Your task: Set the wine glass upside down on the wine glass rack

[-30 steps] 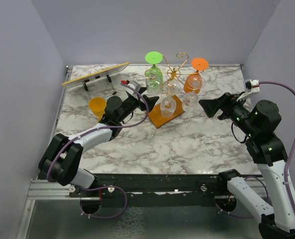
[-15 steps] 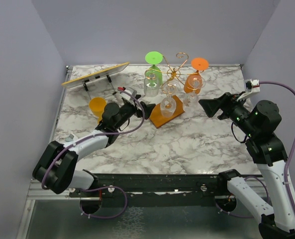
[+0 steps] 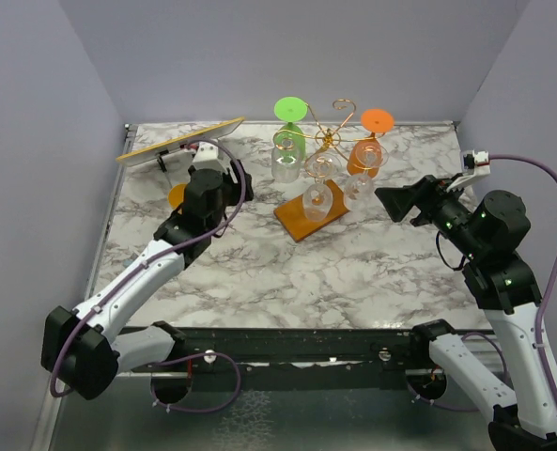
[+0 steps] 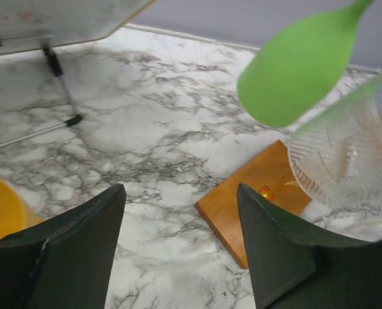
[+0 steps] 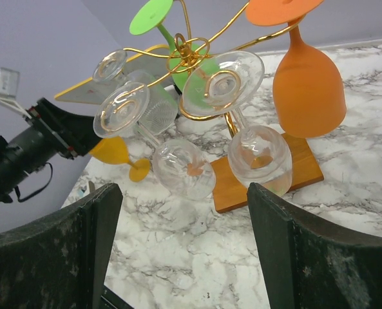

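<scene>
left gripper backing off to 9 o'clock of the rack, spread wide, holding nothing | green glass still hanging upside down on the rack | task's looking done imo

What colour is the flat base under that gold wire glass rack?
The base is orange-brown, like wood; it shows clearest in the right wrist view.

Pretty clearly a robotics lab test cell, not a kitchen: plain lilac panel walls box in a marble-print tabletop, the left arm and right arm sit on an aluminium rail, and purple cables loop around.
</scene>
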`<state>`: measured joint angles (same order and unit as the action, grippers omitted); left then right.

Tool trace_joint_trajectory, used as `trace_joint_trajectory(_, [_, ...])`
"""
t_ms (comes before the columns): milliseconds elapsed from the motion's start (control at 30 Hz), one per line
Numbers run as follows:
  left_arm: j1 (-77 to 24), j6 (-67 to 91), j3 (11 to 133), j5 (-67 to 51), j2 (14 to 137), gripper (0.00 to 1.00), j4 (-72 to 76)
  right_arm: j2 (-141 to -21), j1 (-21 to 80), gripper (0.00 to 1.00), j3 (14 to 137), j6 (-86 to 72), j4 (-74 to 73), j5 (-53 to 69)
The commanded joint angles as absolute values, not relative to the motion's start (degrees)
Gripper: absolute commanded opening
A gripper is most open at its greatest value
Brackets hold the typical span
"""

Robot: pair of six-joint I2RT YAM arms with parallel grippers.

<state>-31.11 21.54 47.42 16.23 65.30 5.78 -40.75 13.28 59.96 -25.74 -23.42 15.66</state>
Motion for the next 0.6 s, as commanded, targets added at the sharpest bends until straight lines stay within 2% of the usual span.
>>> trace_joint_trajectory(0, [-29.42,27.72,57.76,32.32,66.86,0.69,-19.24,-40.36,13.1,0.84,59.29,-26.27,-21.42,15.41])
trace_joint_trajectory(200, [-23.55,28.92,59.98,31.31,68.59,0.68,-24.87,-40.1,13.1,0.84,59.33,-26.02,-21.61,15.22])
trace_joint_trajectory(333, [-18.72,28.83,59.89,24.77,71.08,0.6,-24.85,-40.34,13.1,0.84,59.66,-25.93,-21.53,15.38])
trace_joint_trajectory(533, [-15.31,28.92,60.27,20.4,74.51,0.57,-24.74,-40.42,13.1,0.84,59.71,-25.93,-21.48,15.38])
trace_joint_trajectory(567, [-14.95,28.84,60.22,20.1,75.06,0.53,-24.77,-40.47,13.1,0.84,59.76,-25.93,-21.5,15.38])
